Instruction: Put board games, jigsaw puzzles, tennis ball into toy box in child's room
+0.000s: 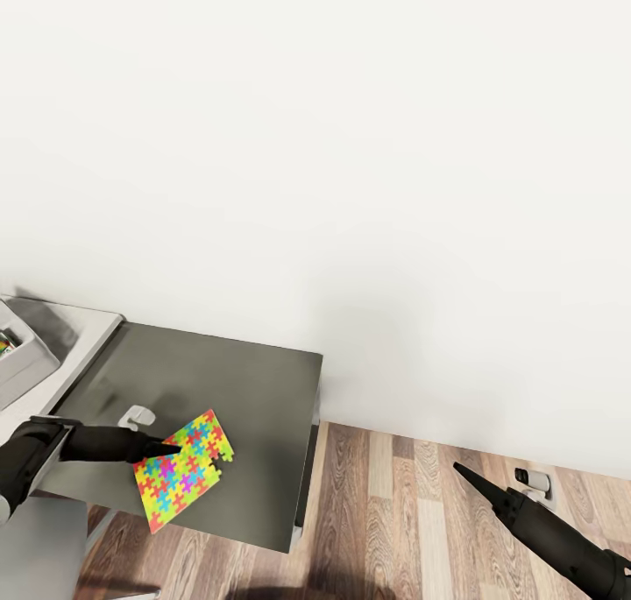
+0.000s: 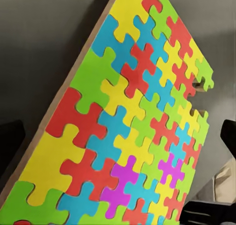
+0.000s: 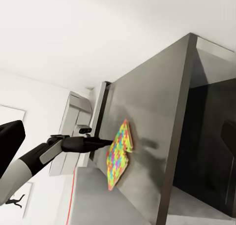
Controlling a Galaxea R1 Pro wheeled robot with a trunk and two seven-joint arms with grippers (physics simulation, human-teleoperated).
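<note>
One jigsaw puzzle [image 1: 182, 470], lower left, tilted off dark worktop [image 1: 237, 390]; left tool [image 1: 173, 448] pinching its edge. Lift level toward toy box [image 1: 19, 355].

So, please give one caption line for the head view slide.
Left pincer at the jigsaw puzzle on the dark table; right pincer over floor.

Toy box [image 1: 26, 355] cut off left
</note>
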